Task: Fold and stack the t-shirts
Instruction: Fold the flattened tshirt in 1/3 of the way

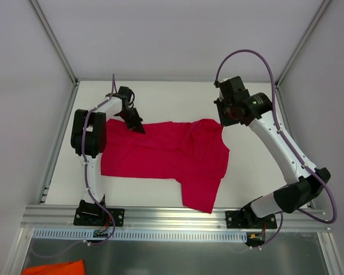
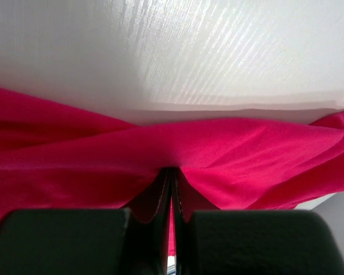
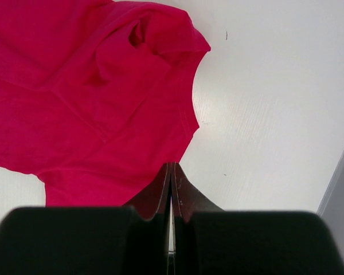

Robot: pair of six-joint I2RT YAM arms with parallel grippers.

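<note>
T-shirt (image 1: 160, 154), crimson, lies crumpled across the middle of the worktop (image 1: 178, 97). One flap runs down toward the near edge, right of centre. Not flat yet, so I'd judge this as the spread-out step before any fold.

Left claw (image 2: 171, 171) is closed on the t-shirt at its far edge, well in from the left corner, and the fabric creases converge right at the tips. Right claw (image 3: 171, 167) is closed too, hovering well above the right end of the shirt. Nothing looks pinched in it, since the cloth below lies slack.

To do it well:
- Right claw needs to open and take the far-right corner, matching the left grip.
- Pull both claws apart along the far edge until the ridge between them goes taut, then drag to lay it flat.
- Fabric is thin, so pinch one layer only and avoid catching the bunched sleeve.

Unclear:
- Collar, sleeves and front/back are lost in the wrinkles.
- The left arm covers the shirt's far-left edge in the top view.
- An orange cloth (image 1: 51, 268) below the near edge is cut off by the frame. Can't tell whether it is another shirt.
</note>
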